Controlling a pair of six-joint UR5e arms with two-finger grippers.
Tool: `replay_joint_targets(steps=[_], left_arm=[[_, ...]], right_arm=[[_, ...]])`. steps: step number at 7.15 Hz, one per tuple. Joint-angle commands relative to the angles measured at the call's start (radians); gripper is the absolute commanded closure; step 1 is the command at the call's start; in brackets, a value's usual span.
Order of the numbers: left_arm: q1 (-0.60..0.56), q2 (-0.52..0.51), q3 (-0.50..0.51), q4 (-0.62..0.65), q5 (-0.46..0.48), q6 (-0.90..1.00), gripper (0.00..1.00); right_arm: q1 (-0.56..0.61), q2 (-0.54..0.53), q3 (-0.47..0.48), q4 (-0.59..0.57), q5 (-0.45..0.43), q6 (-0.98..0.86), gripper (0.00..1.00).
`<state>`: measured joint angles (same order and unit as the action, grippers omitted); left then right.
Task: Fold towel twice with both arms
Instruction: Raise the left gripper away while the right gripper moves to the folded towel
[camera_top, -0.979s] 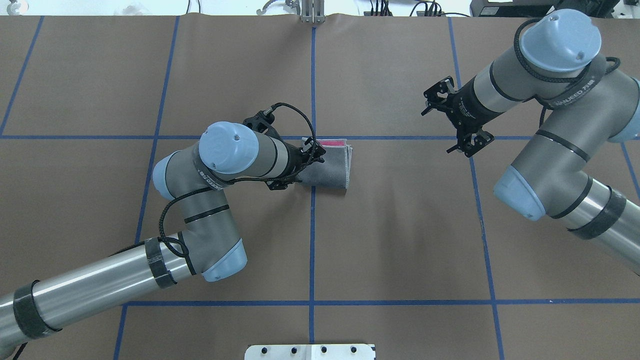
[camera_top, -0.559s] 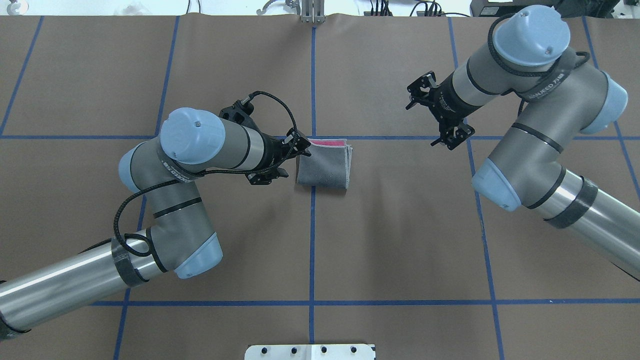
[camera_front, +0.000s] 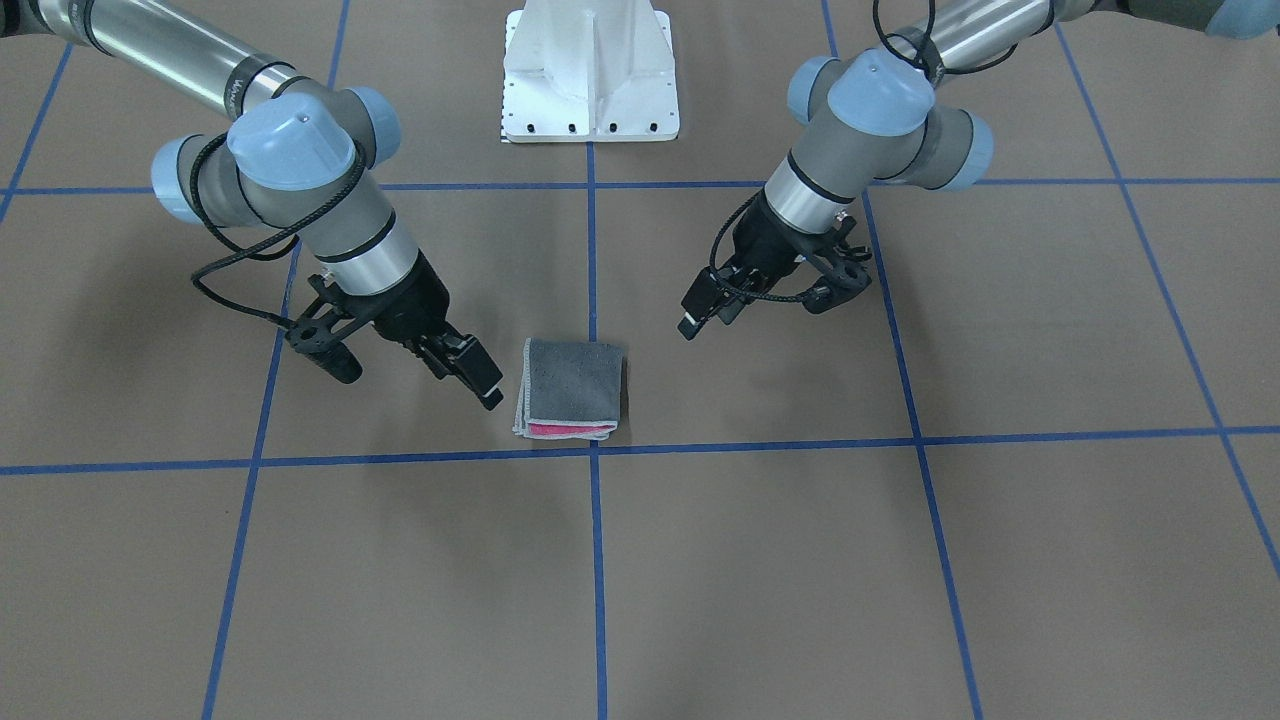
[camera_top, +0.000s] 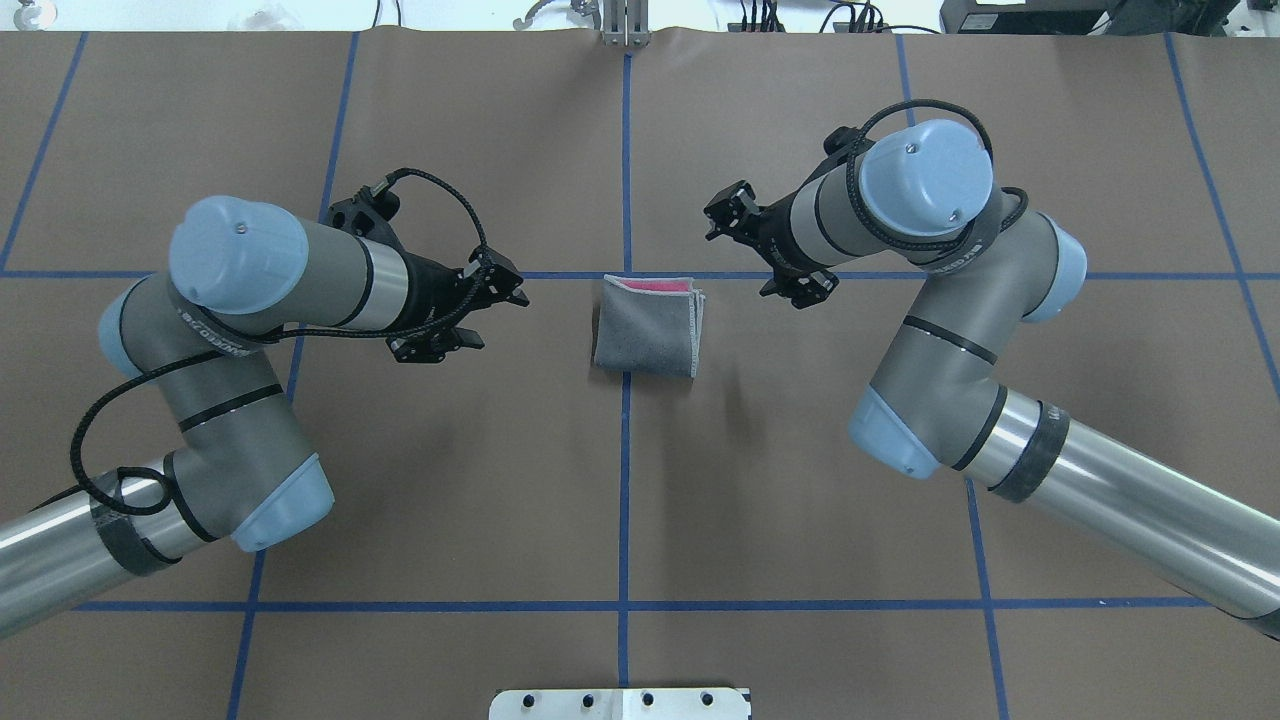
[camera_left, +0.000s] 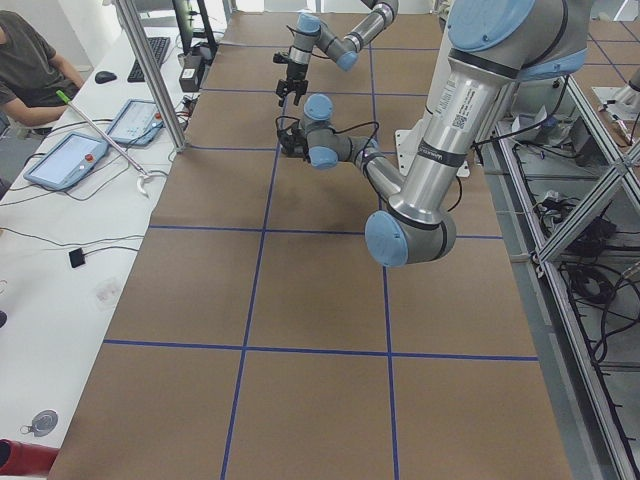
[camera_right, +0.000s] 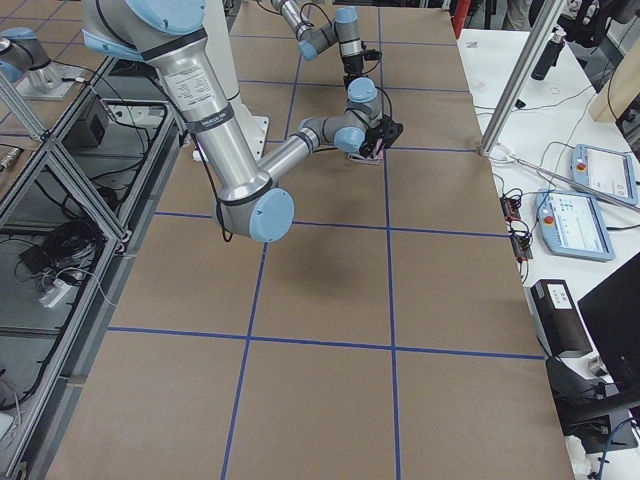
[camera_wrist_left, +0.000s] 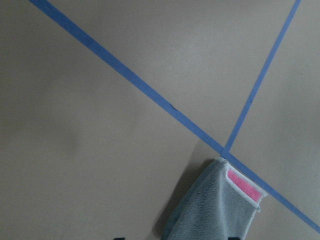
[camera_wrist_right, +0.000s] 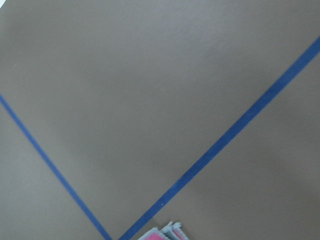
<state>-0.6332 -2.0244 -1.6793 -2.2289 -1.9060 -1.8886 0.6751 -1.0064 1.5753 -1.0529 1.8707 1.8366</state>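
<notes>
The towel (camera_top: 648, 328) lies folded into a small rectangle at the table's middle, dark grey face up. A pink strip shows along its far edge (camera_front: 560, 430). My left gripper (camera_top: 490, 312) hovers open to the left of the towel, a clear gap away and touching nothing. My right gripper (camera_top: 762, 250) hangs open just off the towel's far right corner, also empty. In the front-facing view the left gripper (camera_front: 712, 300) and right gripper (camera_front: 462, 368) flank the towel (camera_front: 572, 380). The left wrist view shows the towel (camera_wrist_left: 212, 212) at its lower edge. Only a corner (camera_wrist_right: 167, 233) of it reaches the right wrist view.
Blue tape lines (camera_top: 624, 450) cross the brown table cover. The white pedestal base (camera_top: 620, 703) sits at the near edge. A seated person (camera_left: 30, 60) and control tablets (camera_left: 65, 160) are at a side bench beyond the table.
My left gripper has drawn back from the towel's left edge to the left. The right arm has swung in leftward, close to the towel. The towel has stayed put.
</notes>
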Motion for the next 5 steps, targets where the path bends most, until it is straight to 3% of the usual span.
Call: replay_joint_targets(steps=[1,2,4,5], left_arm=[[-0.008,0.033,-0.017,-0.001,-0.004,0.006,0.25],[-0.011,0.051,-0.017,-0.003,-0.004,0.008,0.25],[-0.016,0.061,-0.019,-0.008,-0.004,0.009,0.25],[-0.017,0.061,-0.02,-0.008,-0.004,0.008,0.25]], right_arm=[[-0.037,0.026,-0.018,0.014,-0.037,-0.357,0.2],[-0.038,0.038,-0.056,0.022,-0.038,-0.447,0.21],[-0.04,0.138,-0.222,0.123,-0.038,-0.528,0.22],[-0.038,0.144,-0.228,0.131,-0.038,-0.612,0.28]])
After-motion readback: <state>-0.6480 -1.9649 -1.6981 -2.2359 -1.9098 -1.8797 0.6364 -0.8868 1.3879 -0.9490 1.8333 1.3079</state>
